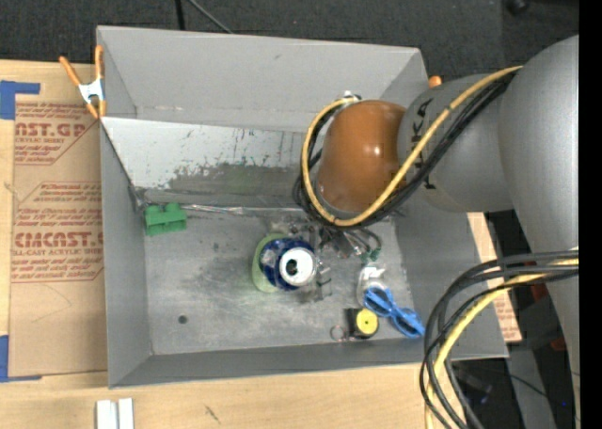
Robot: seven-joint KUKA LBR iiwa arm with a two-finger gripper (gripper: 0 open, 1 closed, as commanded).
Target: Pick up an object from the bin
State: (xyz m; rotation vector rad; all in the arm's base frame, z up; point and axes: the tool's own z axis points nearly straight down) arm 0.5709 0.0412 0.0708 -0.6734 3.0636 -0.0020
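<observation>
- Where the arm [527, 145] is brought in from 3 o'clock, its orange cover [362, 154] is seen over the floor of the grey bin [254, 70], a little toward 2 o'clock of the bin's middle.
- Yellow-and-black cables [308, 159] are looped round that cover.
- Below the cover's lower edge the jaws are set low over the floor, just at 1 o'clock of a round blue-and-white thing [290, 265].
- Much of the jaws is hidden by the cover and by shadow, so how far they are parted cannot be told, nor whether anything is gripped.
- The round blue-and-white thing, edged in green on its 9 o'clock side, is found near the middle of the floor, slightly toward 5 o'clock, with its white face turned upward.
- Whether it is touched by the jaws cannot be made out.
- A small green block [166, 218] is laid well apart at 9 o'clock, close to the bin's wall.
- A yellow disc [365, 323] is seen at 5 o'clock, near the front wall.
- Just beside the disc, toward 3 o'clock of it, a blue piece [395, 312] is laid, and a small white scrap [372, 277] lies at 12 o'clock of the disc.
</observation>
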